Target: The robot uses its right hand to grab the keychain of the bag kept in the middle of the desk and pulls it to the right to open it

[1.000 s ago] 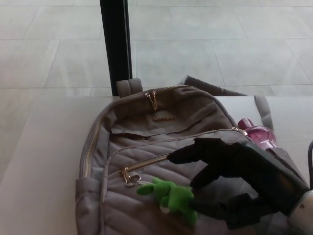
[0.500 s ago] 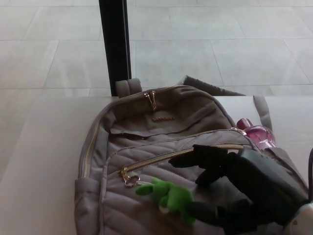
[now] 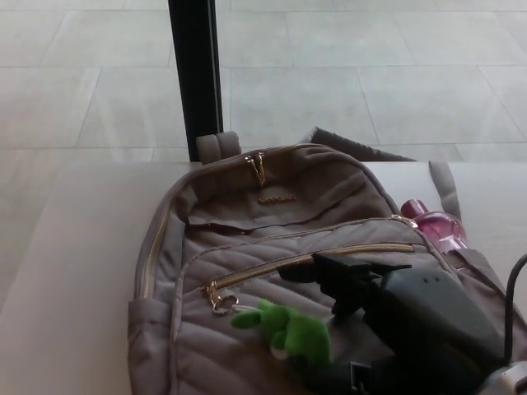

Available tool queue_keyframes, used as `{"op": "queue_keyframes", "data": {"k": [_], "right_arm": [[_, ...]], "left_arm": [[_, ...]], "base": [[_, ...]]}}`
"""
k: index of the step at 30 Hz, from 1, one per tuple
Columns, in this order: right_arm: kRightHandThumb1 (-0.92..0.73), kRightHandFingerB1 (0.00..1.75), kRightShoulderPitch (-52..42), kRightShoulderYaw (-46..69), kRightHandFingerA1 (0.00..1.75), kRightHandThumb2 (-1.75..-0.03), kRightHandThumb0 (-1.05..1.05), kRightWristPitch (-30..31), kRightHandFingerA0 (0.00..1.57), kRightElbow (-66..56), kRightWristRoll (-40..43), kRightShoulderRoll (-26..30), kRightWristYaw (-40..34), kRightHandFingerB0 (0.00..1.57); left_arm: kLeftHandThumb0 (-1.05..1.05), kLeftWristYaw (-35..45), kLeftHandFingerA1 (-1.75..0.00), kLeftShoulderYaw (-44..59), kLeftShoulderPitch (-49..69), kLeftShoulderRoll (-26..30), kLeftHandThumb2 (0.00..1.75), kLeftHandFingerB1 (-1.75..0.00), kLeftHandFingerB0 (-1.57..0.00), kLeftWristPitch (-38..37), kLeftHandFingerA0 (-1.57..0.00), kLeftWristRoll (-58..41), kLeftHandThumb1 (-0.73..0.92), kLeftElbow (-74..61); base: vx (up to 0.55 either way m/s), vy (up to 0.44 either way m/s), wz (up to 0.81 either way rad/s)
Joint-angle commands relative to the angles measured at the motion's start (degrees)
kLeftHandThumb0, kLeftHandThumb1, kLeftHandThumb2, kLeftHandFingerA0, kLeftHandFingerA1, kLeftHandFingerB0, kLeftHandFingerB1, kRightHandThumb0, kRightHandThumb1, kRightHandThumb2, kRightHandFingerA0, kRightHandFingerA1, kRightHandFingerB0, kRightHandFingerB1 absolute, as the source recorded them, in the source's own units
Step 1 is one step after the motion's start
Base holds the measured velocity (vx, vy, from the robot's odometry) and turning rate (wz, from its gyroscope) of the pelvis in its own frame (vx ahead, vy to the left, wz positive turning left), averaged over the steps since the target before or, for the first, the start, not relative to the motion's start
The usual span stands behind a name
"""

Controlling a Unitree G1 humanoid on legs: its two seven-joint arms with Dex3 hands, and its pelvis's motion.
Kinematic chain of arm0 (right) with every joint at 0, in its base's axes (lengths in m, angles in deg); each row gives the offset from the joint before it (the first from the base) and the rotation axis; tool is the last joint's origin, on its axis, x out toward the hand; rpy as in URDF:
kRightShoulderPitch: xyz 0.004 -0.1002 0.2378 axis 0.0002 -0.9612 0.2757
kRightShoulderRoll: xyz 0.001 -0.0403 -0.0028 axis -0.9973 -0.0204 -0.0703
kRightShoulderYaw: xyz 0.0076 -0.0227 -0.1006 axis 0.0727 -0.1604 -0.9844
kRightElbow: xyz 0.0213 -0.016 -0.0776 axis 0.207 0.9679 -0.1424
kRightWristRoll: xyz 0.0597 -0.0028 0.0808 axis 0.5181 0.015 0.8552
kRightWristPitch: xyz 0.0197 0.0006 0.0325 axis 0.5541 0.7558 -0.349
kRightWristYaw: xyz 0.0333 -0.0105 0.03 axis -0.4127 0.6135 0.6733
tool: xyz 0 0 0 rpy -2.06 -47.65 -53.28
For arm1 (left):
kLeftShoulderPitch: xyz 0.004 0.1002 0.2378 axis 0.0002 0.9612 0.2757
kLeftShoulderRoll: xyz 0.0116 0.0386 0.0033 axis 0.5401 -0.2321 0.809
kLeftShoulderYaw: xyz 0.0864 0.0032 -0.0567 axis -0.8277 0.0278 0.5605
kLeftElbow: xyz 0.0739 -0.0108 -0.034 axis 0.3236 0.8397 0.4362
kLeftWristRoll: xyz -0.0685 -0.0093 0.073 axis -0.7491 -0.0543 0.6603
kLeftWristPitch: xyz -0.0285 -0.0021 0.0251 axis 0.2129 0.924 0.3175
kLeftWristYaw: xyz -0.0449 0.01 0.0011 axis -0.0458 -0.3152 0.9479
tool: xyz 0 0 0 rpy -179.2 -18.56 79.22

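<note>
Taupe-grey quilted bag (image 3: pixel 272 239) with diagonal stitched lines and gold zips. Bright green plush keychain (image 3: pixel 292 331) on a gold ring at the bag's front pocket. Black right hand (image 3: pixel 387 304) just right of the keychain. Translucent pink bottle (image 3: pixel 439 225) at the bag's right side. Pale cream worktop (image 3: pixel 66 280). Black post (image 3: pixel 196 74) behind the bag, against light grey floor tiles (image 3: pixel 370 74).

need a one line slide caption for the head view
Right hand over a grey bag on the desk, fingers beside the green keychain, front zip closed.
</note>
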State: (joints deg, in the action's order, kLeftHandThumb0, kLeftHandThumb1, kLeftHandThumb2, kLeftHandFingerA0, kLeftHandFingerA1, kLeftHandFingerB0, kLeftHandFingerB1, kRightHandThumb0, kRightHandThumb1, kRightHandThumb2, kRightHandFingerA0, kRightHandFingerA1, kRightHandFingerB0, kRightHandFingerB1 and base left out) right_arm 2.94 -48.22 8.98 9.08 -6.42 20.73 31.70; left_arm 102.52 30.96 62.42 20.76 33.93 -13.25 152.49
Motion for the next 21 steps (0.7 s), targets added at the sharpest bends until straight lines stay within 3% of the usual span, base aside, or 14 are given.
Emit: {"op": "queue_keyframes", "data": {"k": [1,5,6,7,11,14,18,21], "right_arm": [[-0.56,0.37,-4.95,-3.03,1.52,-0.61,-0.76,5.69,0.66,6.99,-22.38,3.31,3.61,0.31],[-0.6,0.41,-5.49,-4.28,1.5,-0.62,-0.67,4.46,0.74,8.65,-24.36,1.25,2.11,0.36],[-0.51,0.52,-5.52,-4.77,1.25,-0.93,-0.7,3.85,0.86,9.06,-25.19,0.84,1.87,0.3],[-0.61,0.42,-5.62,-5.15,1.48,-0.62,-0.65,3.56,0.82,9.3,-25.42,0.24,1.71,0.4],[-0.62,0.44,-6.19,-6.68,1.45,-0.61,-0.59,3.47,0.99,9.47,-25.36,-2.96,1.65,0.51],[-0.64,0.46,-6.68,-7.44,1.46,-0.62,-0.48,2.82,0.98,9.53,-24.97,-5.29,2.24,0.56],[-0.66,0.46,-7.59,-7.87,1.46,-0.63,-0.48,1.74,0.99,9.93,-26.68,-7.72,3.22,0.57],[-0.63,0.44,-8.4,-8.11,1.36,-0.59,-0.52,0.42,1.07,10.77,-28.22,-9.42,2.92,0.59]], "left_arm": [[-0.67,-1.75,-0.58,-0.87,0.24,1.8,0.6,-0.44,-0.54,-3.1,-0.62,1.74,0.67,-0.74],[-0.67,-1.68,-0.58,-0.95,0.37,1.83,0.61,-0.45,-0.55,-2.93,-0.63,1.69,0.69,-1.1],[-0.65,-1.94,-0.57,-0.96,0.3,1.73,0.61,-0.45,-0.54,-3.35,-0.64,1.75,0.69,-0.79],[-0.65,-1.73,-0.59,-0.65,0.24,1.62,0.61,-0.45,-0.54,-3.47,-0.64,1.38,0.69,-0.58],[-0.64,-2.48,-0.58,-0.79,-0.09,1.22,0.62,-0.44,-0.56,-2.74,-0.65,1.4,0.71,-0.96],[-0.68,-2.57,-0.58,-0.96,0.2,1.2,0.62,-0.46,-0.59,-3.69,-0.66,1.55,0.72,-1.19],[-0.7,-3.45,-0.6,-1.0,0.21,0.95,0.62,-0.48,-0.62,-4.48,-0.67,1.63,0.73,-1.13],[-0.72,-3.31,-0.6,-1.12,0.14,0.83,0.62,-0.48,-0.62,-4.62,-0.65,1.56,0.75,-1.0]], "base": [[0.0,0.0,0.0],[0.0,0.0,0.0],[0.0,0.0,0.0],[0.0,0.0,0.0],[0.0,0.0,0.0],[0.0,0.0,0.0],[0.0,0.0,0.0],[0.0,0.0,0.0]]}}
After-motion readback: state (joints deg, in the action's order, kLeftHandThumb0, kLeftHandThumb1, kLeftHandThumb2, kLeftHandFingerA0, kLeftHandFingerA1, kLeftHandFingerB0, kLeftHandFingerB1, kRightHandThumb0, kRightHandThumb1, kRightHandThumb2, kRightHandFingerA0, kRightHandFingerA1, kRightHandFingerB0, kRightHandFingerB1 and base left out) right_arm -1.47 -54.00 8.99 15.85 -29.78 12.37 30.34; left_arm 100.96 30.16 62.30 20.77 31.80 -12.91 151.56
